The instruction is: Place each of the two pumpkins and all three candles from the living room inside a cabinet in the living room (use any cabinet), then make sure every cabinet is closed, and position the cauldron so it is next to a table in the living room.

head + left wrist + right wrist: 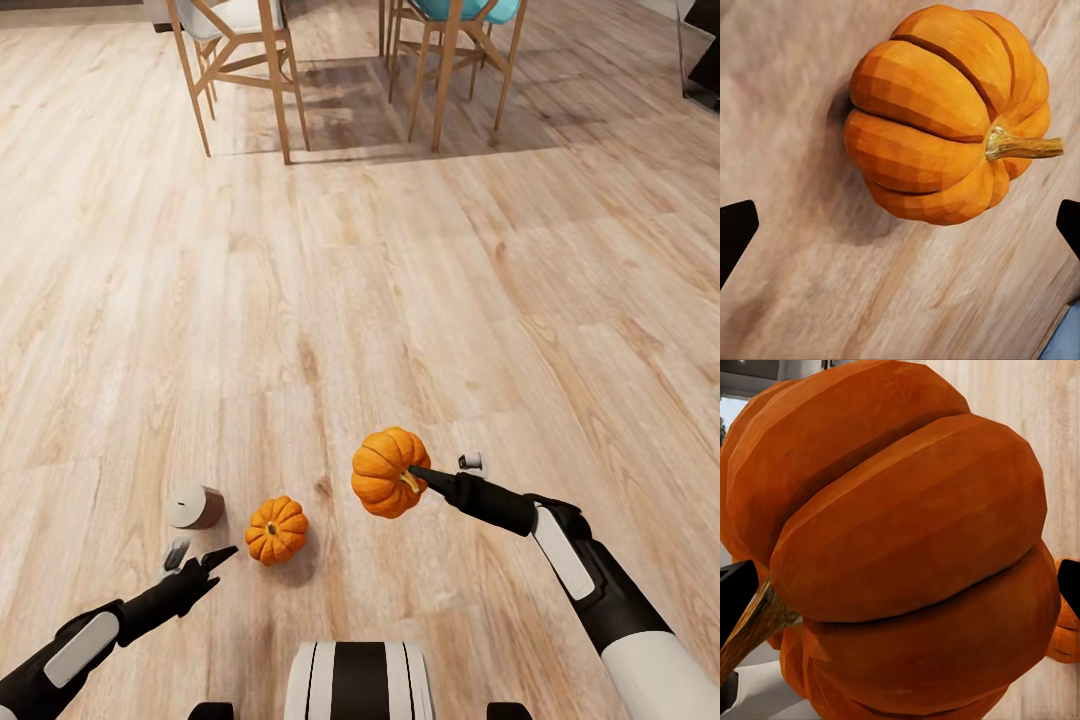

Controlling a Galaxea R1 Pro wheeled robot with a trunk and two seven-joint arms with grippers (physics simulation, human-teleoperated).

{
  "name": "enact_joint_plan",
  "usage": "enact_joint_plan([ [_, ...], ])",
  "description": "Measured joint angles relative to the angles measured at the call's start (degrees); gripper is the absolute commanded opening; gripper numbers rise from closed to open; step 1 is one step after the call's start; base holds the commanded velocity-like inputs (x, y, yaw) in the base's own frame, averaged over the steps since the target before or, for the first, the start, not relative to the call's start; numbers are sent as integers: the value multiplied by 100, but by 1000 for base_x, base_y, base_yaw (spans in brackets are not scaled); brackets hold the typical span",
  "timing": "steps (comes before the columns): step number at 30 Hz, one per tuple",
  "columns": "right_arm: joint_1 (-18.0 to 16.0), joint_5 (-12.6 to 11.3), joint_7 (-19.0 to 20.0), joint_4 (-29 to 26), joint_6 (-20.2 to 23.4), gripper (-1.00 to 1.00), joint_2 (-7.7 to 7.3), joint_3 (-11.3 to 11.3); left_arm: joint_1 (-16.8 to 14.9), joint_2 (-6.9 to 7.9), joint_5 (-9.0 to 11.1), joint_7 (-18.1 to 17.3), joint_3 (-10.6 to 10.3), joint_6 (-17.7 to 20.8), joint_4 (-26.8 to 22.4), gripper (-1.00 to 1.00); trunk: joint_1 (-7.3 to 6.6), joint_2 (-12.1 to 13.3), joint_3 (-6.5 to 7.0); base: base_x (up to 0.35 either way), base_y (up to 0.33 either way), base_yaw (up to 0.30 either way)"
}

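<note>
1. I can read no writing, brand or label on anything here.
2. I count two pumpkins. One (390,472) is lifted off the floor (400,280), pinched in my right gripper (413,478); one dark fingertip lies by its stem. In the right wrist view this held pumpkin (907,547) looms very close, with a black finger tip at either edge.
3. The second pumpkin (276,530) sits on the floor, near my left gripper (200,558) and apart from it. The left wrist view looks down on that pumpkin (945,112), stem pointing sideways, with the two finger tips spread wide and touching nothing.
4. I count one candle (195,507), a stubby pale cylinder lying on its side on the floor, just beside the floor pumpkin and just beyond my left fingers.
5. A small pale object (471,463) shows just behind my right gripper; I cannot tell what it is.
6. Two wooden stools (240,70) stand far ahead, one with a teal seat.
</note>
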Motion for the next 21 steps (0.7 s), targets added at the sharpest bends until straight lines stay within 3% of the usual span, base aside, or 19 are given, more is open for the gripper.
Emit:
enact_joint_plan([
  [21, 0, 4, 0, 1, -1, -100, -1, 1, 0, 18, 1, 31, 17, -42, 13, 100, 1, 0, 0, 51, -47, 0],
])
